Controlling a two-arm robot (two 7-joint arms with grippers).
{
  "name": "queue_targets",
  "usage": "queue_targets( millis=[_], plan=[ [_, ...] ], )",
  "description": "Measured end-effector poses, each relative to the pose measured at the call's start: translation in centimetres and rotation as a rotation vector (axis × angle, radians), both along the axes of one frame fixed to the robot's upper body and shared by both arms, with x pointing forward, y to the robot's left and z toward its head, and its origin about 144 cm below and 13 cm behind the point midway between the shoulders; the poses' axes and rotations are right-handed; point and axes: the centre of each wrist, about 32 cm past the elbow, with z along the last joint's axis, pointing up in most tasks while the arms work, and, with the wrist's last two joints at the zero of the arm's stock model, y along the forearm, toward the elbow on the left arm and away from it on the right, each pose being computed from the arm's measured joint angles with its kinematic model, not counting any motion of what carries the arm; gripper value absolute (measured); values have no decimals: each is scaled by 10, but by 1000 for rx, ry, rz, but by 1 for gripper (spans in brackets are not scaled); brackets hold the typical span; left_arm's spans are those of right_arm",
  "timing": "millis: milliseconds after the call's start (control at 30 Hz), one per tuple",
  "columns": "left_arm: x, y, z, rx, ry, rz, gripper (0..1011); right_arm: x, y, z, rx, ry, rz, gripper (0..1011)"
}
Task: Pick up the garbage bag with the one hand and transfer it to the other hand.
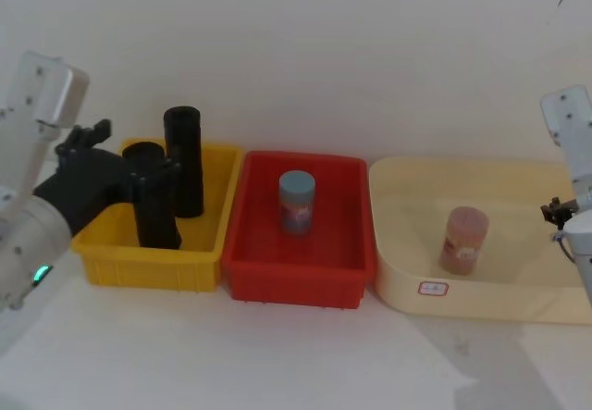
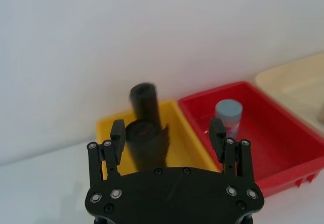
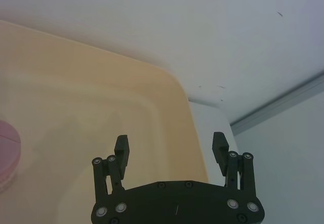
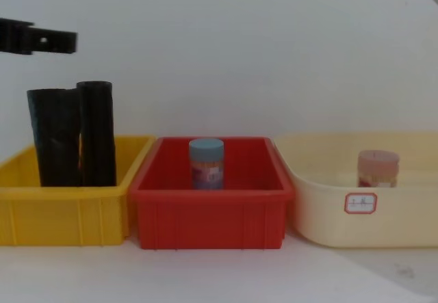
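Note:
The garbage bag [image 1: 155, 217], a thick lumpy black roll, stands upright in the yellow bin [image 1: 148, 268] in front of a slimmer smooth black roll [image 1: 183, 165]. In the chest view the garbage bag [image 4: 53, 142] is left of the slim roll [image 4: 96, 132]. My left gripper [image 2: 167, 132], on the teal-ringed arm, hovers open above the garbage bag [image 2: 147, 145]; the roll sits closer to one finger. From the chest it hangs well above the rolls' tops, my left gripper [image 4: 48, 40]. My right gripper [image 3: 169, 145] is open over the cream tub's corner, at the far right.
A red bin [image 1: 296, 278] in the middle holds a blue-lidded can [image 1: 297, 202]. A cream tub [image 1: 481, 301] at the right holds a pink can [image 1: 462, 239]. The three containers stand side by side, with bare white table in front of them.

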Motion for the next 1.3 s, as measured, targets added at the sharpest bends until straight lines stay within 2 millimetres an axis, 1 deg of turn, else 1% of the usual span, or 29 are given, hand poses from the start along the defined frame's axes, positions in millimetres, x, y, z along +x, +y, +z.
queue_targets(
  millis=[267, 533, 667, 933, 1300],
  plan=[
    [-6, 20, 3, -8, 62, 46, 1001, 0, 0, 0, -1, 2, -3, 1001],
    [-2, 32, -2, -8, 117, 37, 1001, 0, 0, 0, -2, 2, -5, 1001],
    [4, 37, -6, -5, 144, 24, 1001, 0, -1, 0, -2, 2, -6, 1001],
    [21, 44, -20, 1, 211, -5, 1001, 0, -1, 0, -2, 2, -6, 1001],
    [44, 48, -37, 14, 268, -30, 1001, 0, -1, 0, -2, 2, -6, 1001]
  ],
)
